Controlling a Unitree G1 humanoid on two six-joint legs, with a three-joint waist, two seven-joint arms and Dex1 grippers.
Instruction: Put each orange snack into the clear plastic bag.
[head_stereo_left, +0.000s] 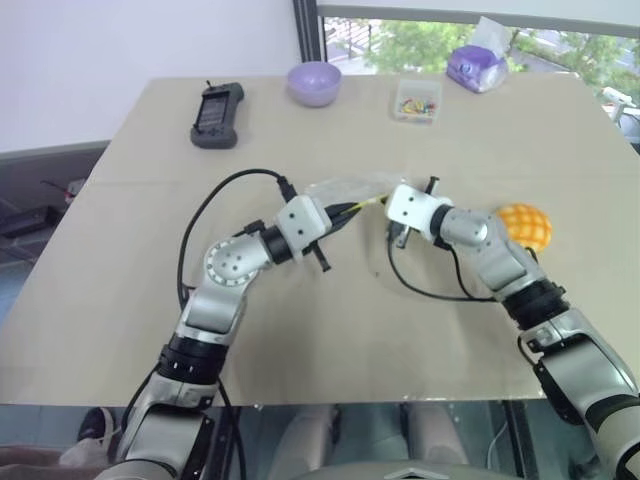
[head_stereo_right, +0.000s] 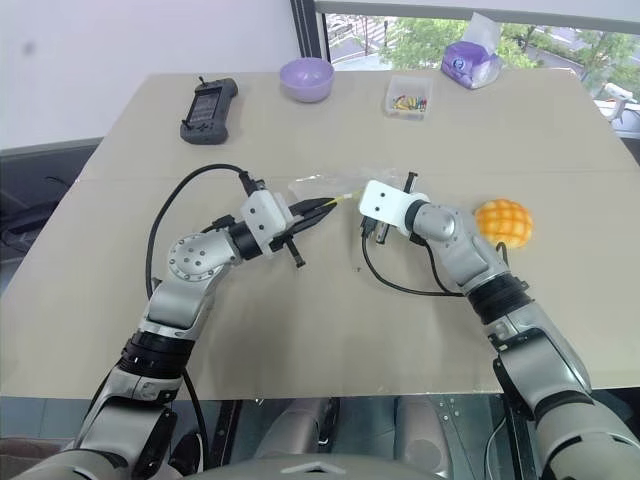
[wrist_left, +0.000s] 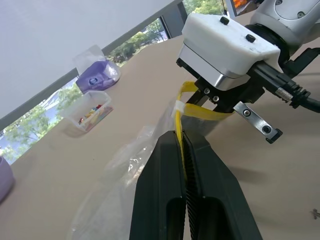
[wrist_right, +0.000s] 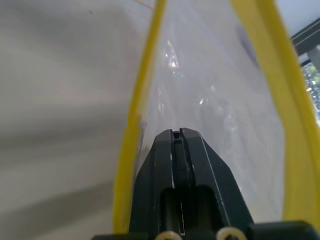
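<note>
The left gripper (wrist_left: 184, 142) sits nearest, mid-surface, its fingers (wrist_left: 165, 190) pressed together on the yellow seal strip of the clear plastic bag (head_stereo_left: 345, 190); the strip runs up between the two black pads. The right gripper (wrist_right: 176, 132) faces it from the other side, just beside it; its fingers (wrist_right: 200, 170) are closed flat against each other, their tips lying inside the bag's mouth, with yellow seal strip passing on either side; whether film is pinched between them cannot be told. The bag lies crumpled on the beige surface (head_stereo_left: 330, 330) between the two grippers, its body trailing toward the far edge. The orange snack (head_stereo_left: 526, 226) rests on the surface beside the right forearm, outside the bag. Along the far edge stand a black handheld device (head_stereo_left: 216, 114), a purple bowl (head_stereo_left: 314, 83), a small clear box (head_stereo_left: 417, 100) of coloured bits, and a purple tissue pack (head_stereo_left: 477, 67).
</note>
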